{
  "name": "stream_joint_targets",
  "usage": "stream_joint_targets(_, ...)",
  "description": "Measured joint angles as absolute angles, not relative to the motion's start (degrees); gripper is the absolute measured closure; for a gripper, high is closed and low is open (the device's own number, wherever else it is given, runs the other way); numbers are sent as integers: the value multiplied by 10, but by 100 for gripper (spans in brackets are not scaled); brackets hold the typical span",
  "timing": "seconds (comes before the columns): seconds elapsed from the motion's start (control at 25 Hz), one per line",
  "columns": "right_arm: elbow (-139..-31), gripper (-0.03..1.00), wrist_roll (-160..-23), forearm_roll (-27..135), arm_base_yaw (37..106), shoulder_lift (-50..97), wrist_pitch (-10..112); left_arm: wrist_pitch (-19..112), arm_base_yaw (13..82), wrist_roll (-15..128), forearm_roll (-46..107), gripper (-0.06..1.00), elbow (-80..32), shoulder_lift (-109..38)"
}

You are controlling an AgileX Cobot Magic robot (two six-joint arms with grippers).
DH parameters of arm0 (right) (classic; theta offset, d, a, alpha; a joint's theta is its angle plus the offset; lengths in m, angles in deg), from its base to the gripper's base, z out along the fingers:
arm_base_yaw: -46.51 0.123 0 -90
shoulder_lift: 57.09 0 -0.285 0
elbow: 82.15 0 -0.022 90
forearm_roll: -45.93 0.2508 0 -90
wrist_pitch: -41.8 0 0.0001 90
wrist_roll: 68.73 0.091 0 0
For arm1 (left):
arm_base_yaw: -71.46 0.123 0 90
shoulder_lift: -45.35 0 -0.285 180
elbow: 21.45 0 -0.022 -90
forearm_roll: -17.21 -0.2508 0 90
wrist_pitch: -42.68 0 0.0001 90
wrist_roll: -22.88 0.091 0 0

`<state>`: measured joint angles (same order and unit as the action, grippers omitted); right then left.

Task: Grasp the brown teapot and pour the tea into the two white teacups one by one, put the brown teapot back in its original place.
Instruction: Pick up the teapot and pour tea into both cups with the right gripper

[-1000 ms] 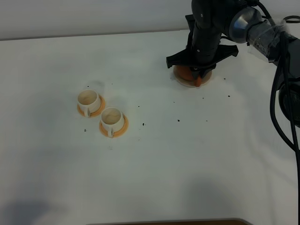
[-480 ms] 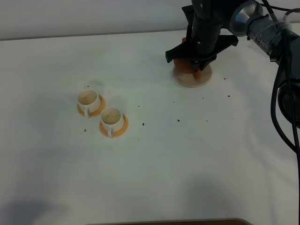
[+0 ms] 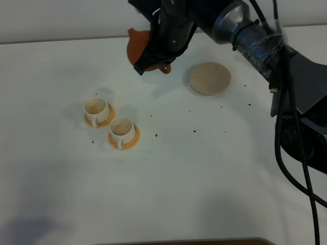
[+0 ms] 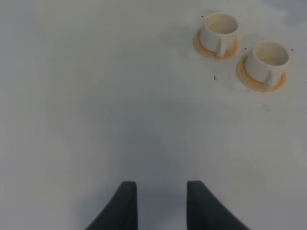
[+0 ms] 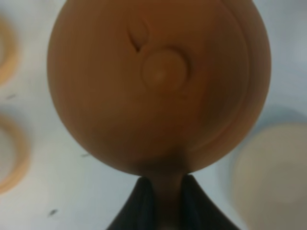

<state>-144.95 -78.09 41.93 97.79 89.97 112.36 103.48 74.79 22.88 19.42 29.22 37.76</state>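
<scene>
My right gripper (image 3: 159,60) is shut on the loop handle of the brown teapot (image 3: 137,46) and holds it in the air, left of the bare beige coaster (image 3: 209,77). The right wrist view shows the teapot (image 5: 158,81) from above with its lid knob, the gripper (image 5: 165,203) clamped on the handle and the coaster (image 5: 276,177) beside it. Two white teacups (image 3: 96,107) (image 3: 121,127) stand on orange saucers at left centre. The left wrist view shows both cups (image 4: 219,29) (image 4: 268,58) far ahead of my open, empty left gripper (image 4: 160,203).
Small dark specks (image 3: 194,131) lie scattered on the white table (image 3: 204,178). The right arm (image 3: 250,35) reaches across the back of the table from the right. The left arm is out of the exterior view.
The right gripper has lifted the teapot off the coaster and carried it left and up, toward the cups. The coaster now lies bare. The cups have not moved.
</scene>
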Motion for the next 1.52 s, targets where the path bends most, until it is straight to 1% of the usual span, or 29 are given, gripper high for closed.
stream_joint_targets(0.28, -1450, 84, -869, 406, 1049, 901, 1125, 1035, 748, 229, 194, 65, 292, 378)
stream_joint_targets(0.44, -1450, 84, -883, 351, 1086, 913, 1125, 1035, 748, 229, 194, 65, 292, 378)
stream_joint_targets(0.56, -1450, 84, -885, 299, 1101, 934, 1125, 1035, 748, 229, 194, 65, 292, 378)
stream_joint_targets(0.92, -1449, 84, -900, 224, 1115, 957, 1126, 1035, 748, 229, 194, 65, 292, 378)
stream_joint_targets(1.52, -1450, 84, -979, 144, 1136, 973, 1125, 1035, 748, 229, 194, 65, 292, 378)
